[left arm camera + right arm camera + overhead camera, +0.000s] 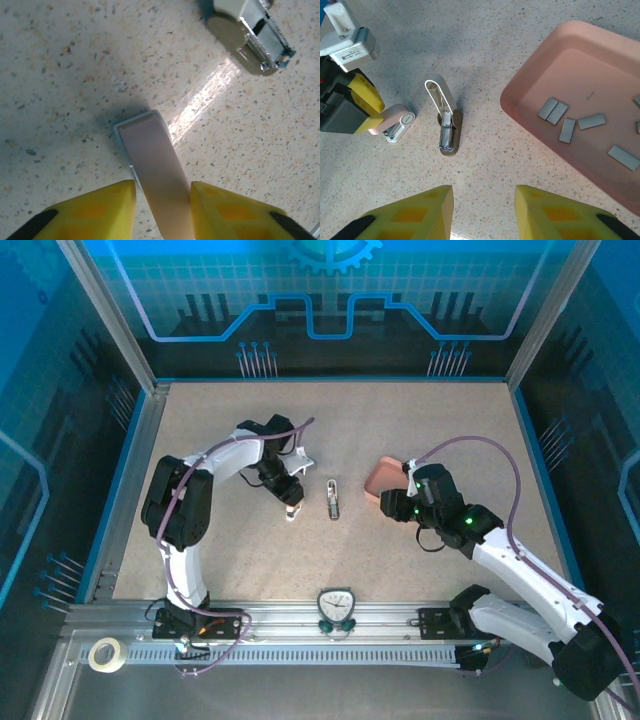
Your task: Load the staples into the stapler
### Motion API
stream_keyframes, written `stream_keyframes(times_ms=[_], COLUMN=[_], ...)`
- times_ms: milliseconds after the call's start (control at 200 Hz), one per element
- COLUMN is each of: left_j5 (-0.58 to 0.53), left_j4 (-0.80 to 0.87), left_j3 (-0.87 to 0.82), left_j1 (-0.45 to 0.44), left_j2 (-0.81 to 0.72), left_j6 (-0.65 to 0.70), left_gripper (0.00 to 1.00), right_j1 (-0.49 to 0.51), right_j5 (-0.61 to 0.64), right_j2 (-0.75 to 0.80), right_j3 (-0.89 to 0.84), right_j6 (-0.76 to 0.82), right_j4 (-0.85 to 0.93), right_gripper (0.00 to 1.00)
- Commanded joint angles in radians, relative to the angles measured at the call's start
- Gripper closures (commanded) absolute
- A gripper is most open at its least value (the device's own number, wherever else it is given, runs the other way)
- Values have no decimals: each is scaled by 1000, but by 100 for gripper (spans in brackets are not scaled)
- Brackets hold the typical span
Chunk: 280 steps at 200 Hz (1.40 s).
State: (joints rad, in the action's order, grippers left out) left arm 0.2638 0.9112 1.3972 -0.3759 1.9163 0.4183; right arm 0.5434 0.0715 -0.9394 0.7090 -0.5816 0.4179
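Left jaws are part open around a pale pink piece [150, 150] on the counter [60, 75]; right jaws hang spread near the opened stapler [445, 132] and a tray [535, 55] of staples [567, 130].

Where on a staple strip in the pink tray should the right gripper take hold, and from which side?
Probably across its two long edges, near the middle, coming straight down. This strip lies flat on the tray floor, apart from the others, and the raised rim bars a sideways approach.

The tray [520, 102] runs past the right edge of the right wrist view, cropping what look like two staples [591, 121].
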Motion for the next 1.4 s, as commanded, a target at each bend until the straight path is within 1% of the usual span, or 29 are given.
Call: stream_keyframes(times_ms=[0, 65, 130, 265, 455, 565, 700, 845, 1011, 1151, 1396], left_j5=[-17, -23, -61, -129, -205, -249, -271, -296, -313, -320, -332], left_j4=[-41, -56, -64, -19, 72, 98, 97, 98, 100, 100, 106], left_j3=[-25, -45, -60, -65, -37, -18, -2, 27, 48, 65, 61], left_j1=[-6, -13, -22, -56, -134, -157, -171, -175, -174, -174, -175], left_j2=[-84, -122, -150, -172, -134, -99, -68, -44, -15, 5, 30], left_j6=[-92, -138, -190, -283, -381, -411, -418, -415, -404, -399, -391], left_gripper=[59, 56, 55, 54, 47, 46, 47, 52, 61, 66, 76], right_j1=[12, 12, 12, 12, 12, 13, 15, 16, 15, 16, 16], right_j5=[10, 8, 8, 4, -1, -4, -4, 2, 9, 8, 11], right_j2=[17, 17, 19, 17, 19, 19, 19, 27, 34, 30, 28], right_j3=[15, 15, 15, 17, 18, 14, 15, 14, 9, 9, 9], right_j6=[14, 12, 11, 11, 6, 2, 2, 3, 2, 3, 5], right_j4=[-4, -2, -4, -4, -3, -10, -9, -2, -2, -5, -8], right_gripper=[62, 62, 62, 63, 62, 62, 62, 62, 62, 62, 62])
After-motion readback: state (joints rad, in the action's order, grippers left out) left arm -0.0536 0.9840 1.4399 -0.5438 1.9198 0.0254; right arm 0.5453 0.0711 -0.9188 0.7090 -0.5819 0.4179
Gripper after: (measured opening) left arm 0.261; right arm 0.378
